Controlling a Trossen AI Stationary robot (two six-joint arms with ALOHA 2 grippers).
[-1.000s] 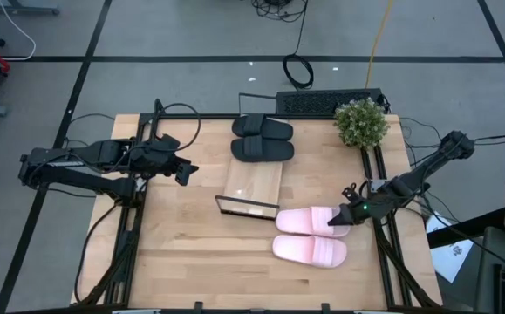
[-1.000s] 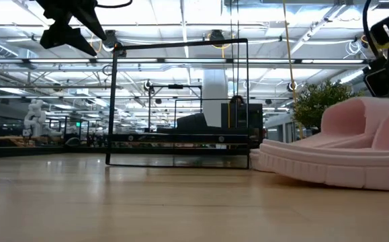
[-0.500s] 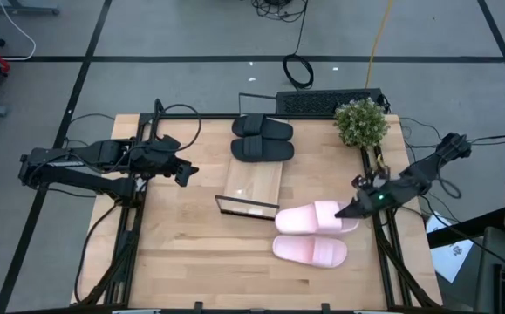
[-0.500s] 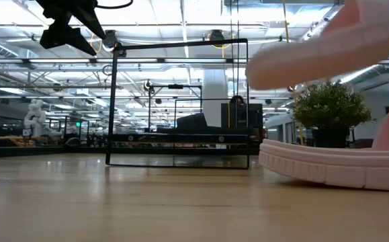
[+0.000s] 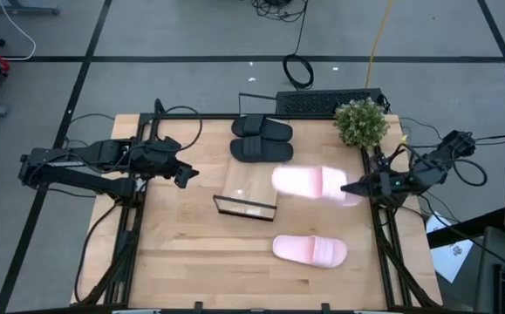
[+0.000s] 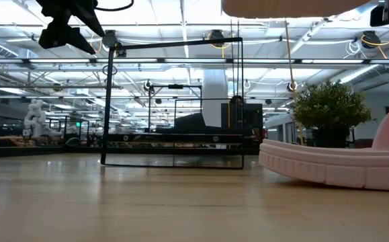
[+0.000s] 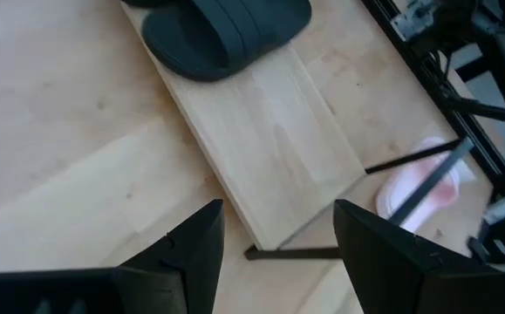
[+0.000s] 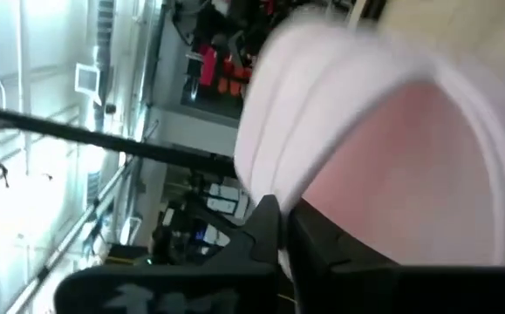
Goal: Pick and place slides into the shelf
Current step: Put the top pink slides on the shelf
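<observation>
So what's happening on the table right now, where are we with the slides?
The right gripper is shut on one pink slide and holds it in the air beside the shelf. The other pink slide lies on the table. The black pair sits at the far end of the shelf. The left gripper hangs open, holding nothing, over the table's left side.

Potted plant (image 5: 361, 121), keyboard (image 5: 326, 102), coiled cable (image 5: 299, 71)

Soft light-pink slip-on slide (image 8: 383, 131) fills the view, clamped at its edge between dark gripper fingers (image 8: 265, 228).
</observation>
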